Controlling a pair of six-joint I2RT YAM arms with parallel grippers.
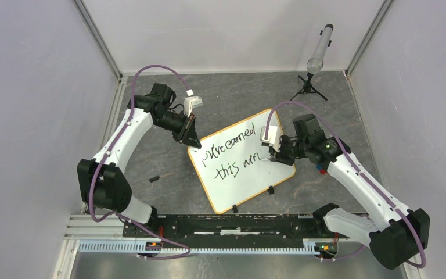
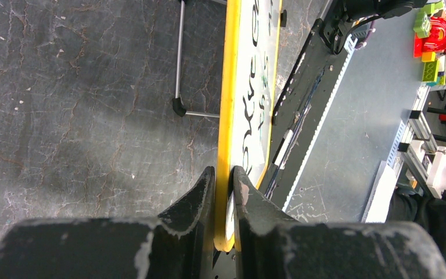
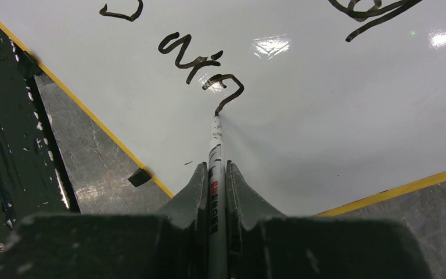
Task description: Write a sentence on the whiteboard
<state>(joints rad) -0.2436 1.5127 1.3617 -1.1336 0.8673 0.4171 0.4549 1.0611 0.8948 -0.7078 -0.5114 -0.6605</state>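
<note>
The whiteboard (image 1: 250, 181) lies tilted on the grey table, its orange-tan frame toward me. The sentence (image 1: 232, 154) runs across it in two slanted black lines. My left gripper (image 1: 193, 141) is shut on the board's far-left corner; in the left wrist view its jaws (image 2: 225, 174) pinch the yellow frame (image 2: 227, 104) edge-on. My right gripper (image 1: 274, 152) is shut on a thin white marker (image 3: 216, 152). The marker's tip touches the whiteboard (image 3: 325, 104) at the end of the last black stroke (image 3: 229, 96) of the second line.
A small tripod holding a grey cylinder (image 1: 317, 57) stands at the back right. A short black cap (image 1: 154, 178) lies left of the board. Two black clip feet (image 1: 270, 189) sit on the board's near edge. A black rail (image 1: 232, 224) runs along the near table edge.
</note>
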